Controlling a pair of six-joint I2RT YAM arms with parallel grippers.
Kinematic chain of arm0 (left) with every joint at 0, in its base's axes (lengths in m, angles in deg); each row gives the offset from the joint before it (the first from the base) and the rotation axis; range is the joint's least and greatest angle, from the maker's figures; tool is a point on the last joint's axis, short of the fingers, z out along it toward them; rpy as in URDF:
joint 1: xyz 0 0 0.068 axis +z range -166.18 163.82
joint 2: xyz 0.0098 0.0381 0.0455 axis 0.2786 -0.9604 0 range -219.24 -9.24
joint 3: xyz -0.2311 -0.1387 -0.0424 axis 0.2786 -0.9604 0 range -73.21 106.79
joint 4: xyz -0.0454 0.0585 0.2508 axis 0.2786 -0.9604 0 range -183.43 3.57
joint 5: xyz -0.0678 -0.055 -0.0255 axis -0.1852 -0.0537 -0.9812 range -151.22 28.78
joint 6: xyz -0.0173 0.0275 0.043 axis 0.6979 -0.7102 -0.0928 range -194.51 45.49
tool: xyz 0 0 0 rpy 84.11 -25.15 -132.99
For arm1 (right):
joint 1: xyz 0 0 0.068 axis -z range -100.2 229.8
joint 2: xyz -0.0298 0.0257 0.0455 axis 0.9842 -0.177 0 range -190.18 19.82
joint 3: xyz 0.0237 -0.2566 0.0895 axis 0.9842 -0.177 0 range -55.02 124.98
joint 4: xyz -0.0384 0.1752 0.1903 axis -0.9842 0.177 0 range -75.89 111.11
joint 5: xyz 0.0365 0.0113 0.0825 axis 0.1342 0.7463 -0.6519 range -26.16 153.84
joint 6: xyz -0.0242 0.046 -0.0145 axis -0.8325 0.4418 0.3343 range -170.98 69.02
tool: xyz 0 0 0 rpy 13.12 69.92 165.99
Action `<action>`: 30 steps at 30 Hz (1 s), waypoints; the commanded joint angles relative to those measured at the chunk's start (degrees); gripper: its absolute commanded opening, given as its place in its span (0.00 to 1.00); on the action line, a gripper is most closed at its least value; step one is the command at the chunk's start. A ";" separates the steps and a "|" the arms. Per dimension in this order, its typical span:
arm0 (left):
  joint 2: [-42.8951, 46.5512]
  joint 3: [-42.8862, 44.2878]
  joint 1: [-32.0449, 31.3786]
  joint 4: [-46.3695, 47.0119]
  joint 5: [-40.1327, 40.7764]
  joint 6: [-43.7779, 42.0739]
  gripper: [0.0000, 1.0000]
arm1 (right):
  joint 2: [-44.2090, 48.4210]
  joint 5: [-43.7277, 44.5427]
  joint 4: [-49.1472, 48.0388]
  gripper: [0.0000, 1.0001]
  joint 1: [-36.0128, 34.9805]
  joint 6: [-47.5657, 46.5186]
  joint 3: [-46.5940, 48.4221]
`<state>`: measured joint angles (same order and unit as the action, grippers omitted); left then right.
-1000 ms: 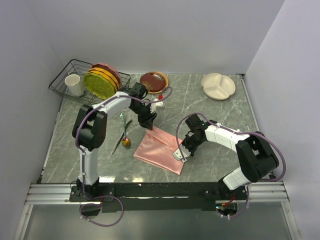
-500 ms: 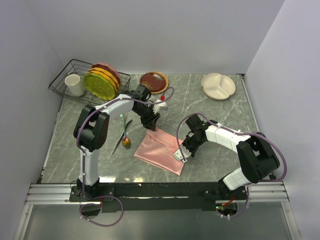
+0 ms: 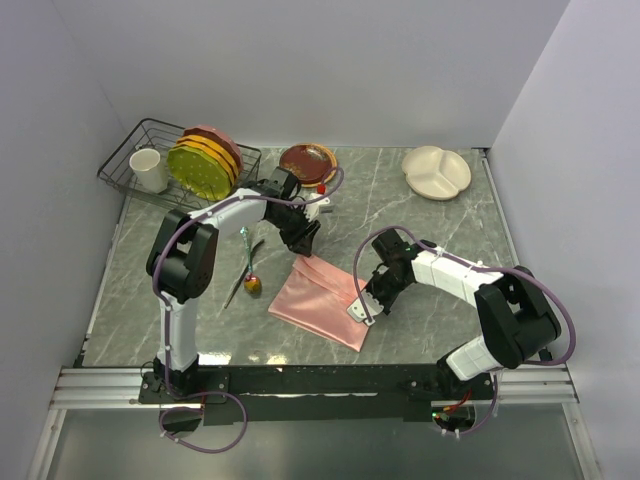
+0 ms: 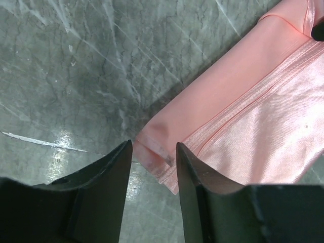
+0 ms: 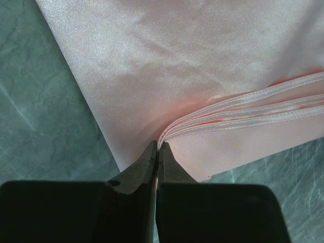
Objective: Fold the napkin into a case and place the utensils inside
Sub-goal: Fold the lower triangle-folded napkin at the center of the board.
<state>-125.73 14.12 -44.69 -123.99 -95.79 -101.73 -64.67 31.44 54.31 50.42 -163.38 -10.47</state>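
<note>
Your napkin (image 3: 318, 298) lies folded mid-frame on the table (image 3: 420, 230), and I judge it is not yet a case. The right end effector (image 5: 157, 146) is clenched on its layered edge. The left end effector (image 4: 152, 152) is released, straddling its upper corner. The utensils (image 3: 247, 268) lie left of it, not yet inside.

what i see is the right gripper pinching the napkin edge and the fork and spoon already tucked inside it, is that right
Not quite. The fork and spoon are not inside the napkin: the top external view shows them lying on the table, to the left of it. The rest holds: the right gripper is shut on the napkin's edge.
</note>
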 commanded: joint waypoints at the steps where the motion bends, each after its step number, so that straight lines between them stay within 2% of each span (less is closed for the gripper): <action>1: 1.61 0.12 0.04 -0.23 -1.29 1.47 0.45 | 1.70 -0.73 2.86 0.01 -0.32 -24.62 -0.43; 11: 2.05 -2.60 0.03 -3.92 -3.05 -0.38 0.34 | 2.05 -0.91 3.56 0.01 -0.23 -24.62 -0.26; 14: 2.31 -3.30 -0.05 -4.45 -3.23 -0.55 0.27 | 2.05 -0.82 3.83 0.02 -0.32 -24.71 -0.26; 18: 3.02 -4.62 0.03 -4.54 -3.31 -0.81 0.12 | 2.13 -0.73 4.53 0.05 -0.32 -24.45 0.00; 20: 3.54 -5.24 0.03 -4.36 -3.31 -0.64 0.09 | 2.40 -0.91 4.79 0.06 -0.32 -24.27 0.01; 23: 4.07 -6.82 -0.23 -3.66 -2.62 -0.20 0.03 | 2.40 -1.26 5.06 0.11 -0.23 -23.83 -0.08; 27: 3.81 -7.44 -0.40 -3.31 -1.73 -0.02 0.01 | 2.40 -1.26 5.23 0.22 -0.23 -22.69 0.09; 30: 3.64 -7.88 -0.40 -3.22 -0.77 -0.20 0.01 | 2.40 -1.61 5.93 0.26 -0.14 -21.38 0.79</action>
<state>-124.92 6.71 -44.71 -127.60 -97.01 -101.80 -64.32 31.26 57.07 50.42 -163.40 -10.47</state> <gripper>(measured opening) 0.017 0.240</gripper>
